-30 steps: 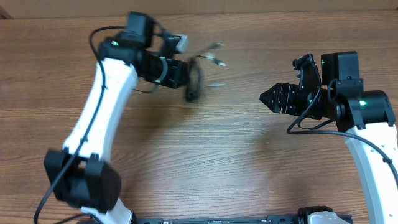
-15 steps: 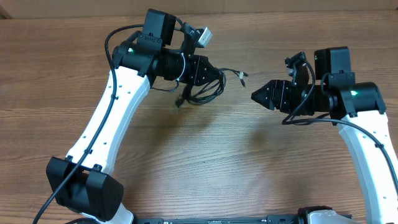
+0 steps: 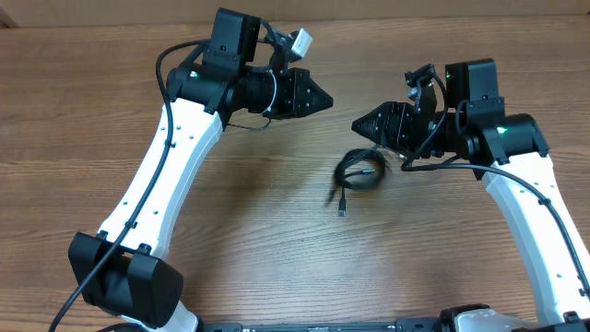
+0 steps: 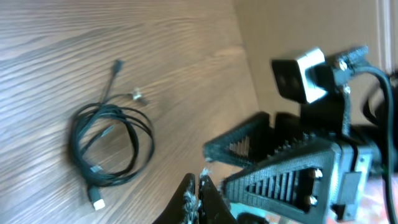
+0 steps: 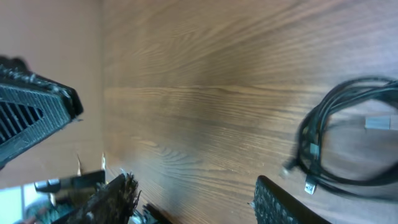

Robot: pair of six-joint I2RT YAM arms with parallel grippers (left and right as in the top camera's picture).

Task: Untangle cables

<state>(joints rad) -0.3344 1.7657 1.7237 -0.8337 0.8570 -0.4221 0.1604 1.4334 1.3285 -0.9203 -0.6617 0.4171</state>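
Since the cables (image 3: 361,171) are thin, limp and light, expect the loops to sag and drag along if you lift one strand; pinch the loose plug end (image 3: 340,207), not the bundle. They lie as one small black coil on the counter (image 3: 230,249), centre-right, just near of the right jaws, which stand open and empty. The left jaws are closed on nothing.

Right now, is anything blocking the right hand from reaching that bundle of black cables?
Nothing visible does. The cables lie loose on the wooden table, close beside the open right hand. The shut left hand is off to the side, apart from them.
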